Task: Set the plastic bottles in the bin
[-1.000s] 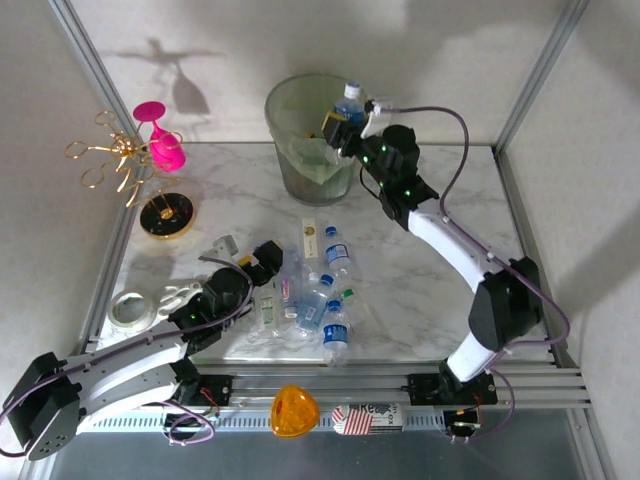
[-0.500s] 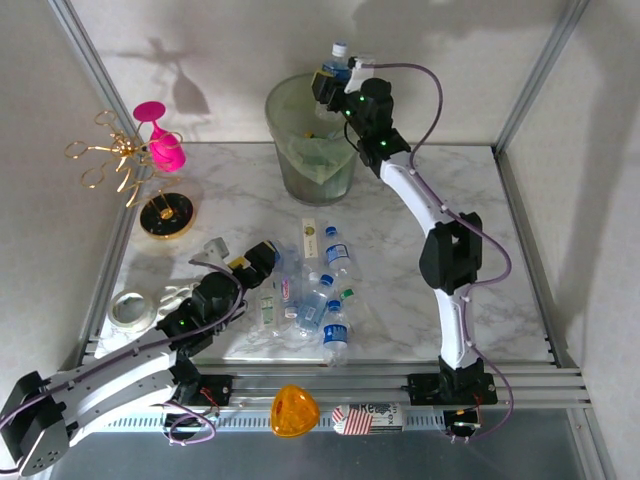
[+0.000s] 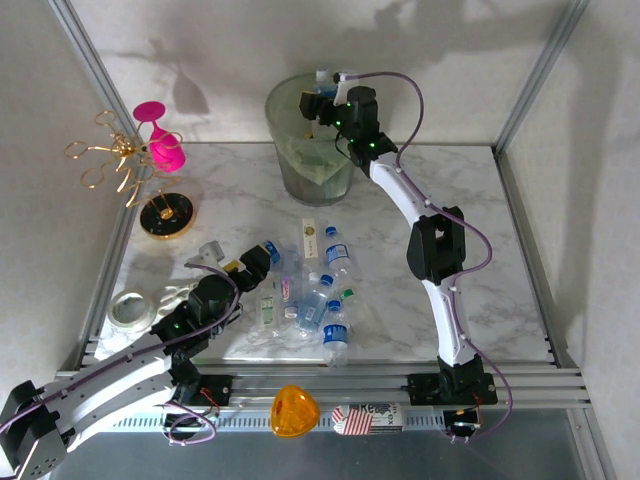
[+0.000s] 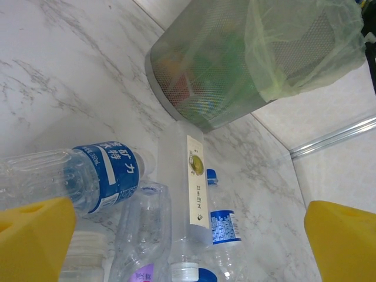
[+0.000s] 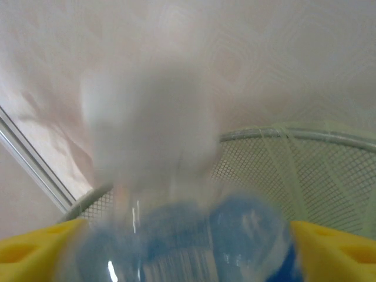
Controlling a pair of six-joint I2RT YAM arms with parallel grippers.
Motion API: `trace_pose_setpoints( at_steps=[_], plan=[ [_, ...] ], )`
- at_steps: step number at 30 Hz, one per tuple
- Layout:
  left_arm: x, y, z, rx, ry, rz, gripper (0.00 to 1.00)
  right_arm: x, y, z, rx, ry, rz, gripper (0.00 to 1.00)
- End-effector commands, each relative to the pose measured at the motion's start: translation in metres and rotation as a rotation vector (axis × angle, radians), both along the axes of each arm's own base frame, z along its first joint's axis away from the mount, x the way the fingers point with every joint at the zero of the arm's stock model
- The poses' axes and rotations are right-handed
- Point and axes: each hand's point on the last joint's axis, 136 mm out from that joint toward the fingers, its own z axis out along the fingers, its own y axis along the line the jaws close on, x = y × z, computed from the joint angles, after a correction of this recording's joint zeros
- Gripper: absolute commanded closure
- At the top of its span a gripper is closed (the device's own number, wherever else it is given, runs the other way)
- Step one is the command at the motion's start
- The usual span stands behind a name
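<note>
Several plastic bottles (image 3: pixel 318 295) lie in a heap on the marble table, clear with blue labels and caps. My left gripper (image 3: pixel 258 262) hovers open at the heap's left edge. In the left wrist view its yellow fingers (image 4: pixel 35 238) stand wide apart over a blue-labelled bottle (image 4: pixel 106 173), a tall clear bottle (image 4: pixel 187 200) and a small one (image 4: pixel 224 226), with the bin (image 4: pixel 235 64) behind. My right gripper (image 3: pixel 318 104) is over the bin (image 3: pixel 300 170). Its fingers (image 5: pixel 332 249) are spread wide, and a blurred blue-labelled bottle (image 5: pixel 176 235) sits between them above the mesh rim.
A pink goblet (image 3: pixel 160 135) and a gold wire stand (image 3: pixel 122 160) stand at the back left, with a black and gold disc (image 3: pixel 167 215) in front. A tape ring (image 3: pixel 130 308) lies near the left edge. An orange object (image 3: pixel 294 410) sits on the front rail.
My right arm has swung left, carrying the bottle over the bin's mouth, and its jaws have spread apart. The left arm has crept slightly away from the heap.
</note>
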Motion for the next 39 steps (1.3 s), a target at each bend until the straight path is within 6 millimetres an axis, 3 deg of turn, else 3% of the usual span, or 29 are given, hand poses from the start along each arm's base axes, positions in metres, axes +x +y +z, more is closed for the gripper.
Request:
trace_pose_setpoints(
  at_steps=[1, 8, 15, 19, 22, 27, 33, 39],
  plan=[
    [0.000, 0.010, -0.007, 0.023, 0.012, 0.039, 0.00, -0.005, 0.003, 0.027, 0.007, -0.057, 0.021, 0.01],
    [0.000, 0.016, -0.009, 0.024, 0.020, 0.065, 0.01, -0.029, -0.005, 0.073, -0.003, -0.111, 0.037, 0.01],
    [0.003, 0.021, -0.018, 0.040, 0.047, 0.086, 0.00, -0.089, -0.018, 0.115, 0.014, -0.197, 0.056, 0.01],
    [0.004, 0.020, -0.024, 0.050, 0.071, 0.078, 0.01, -0.127, -0.030, 0.122, 0.022, -0.190, 0.071, 0.01],
    [0.003, 0.017, -0.030, 0.064, 0.096, 0.062, 0.00, -0.157, -0.037, 0.107, 0.018, -0.149, 0.087, 0.01],
    [0.000, 0.013, -0.035, 0.114, 0.132, 0.021, 0.01, -0.211, -0.047, 0.062, 0.007, -0.041, 0.127, 0.01],
    [-0.001, 0.007, -0.034, 0.188, 0.163, -0.032, 0.03, -0.270, -0.058, -0.019, -0.005, 0.151, 0.147, 0.01],
    [-0.010, -0.007, -0.055, 0.228, 0.268, -0.120, 0.02, -0.302, -0.079, -0.091, -0.034, 0.343, 0.097, 0.01]
  ],
)
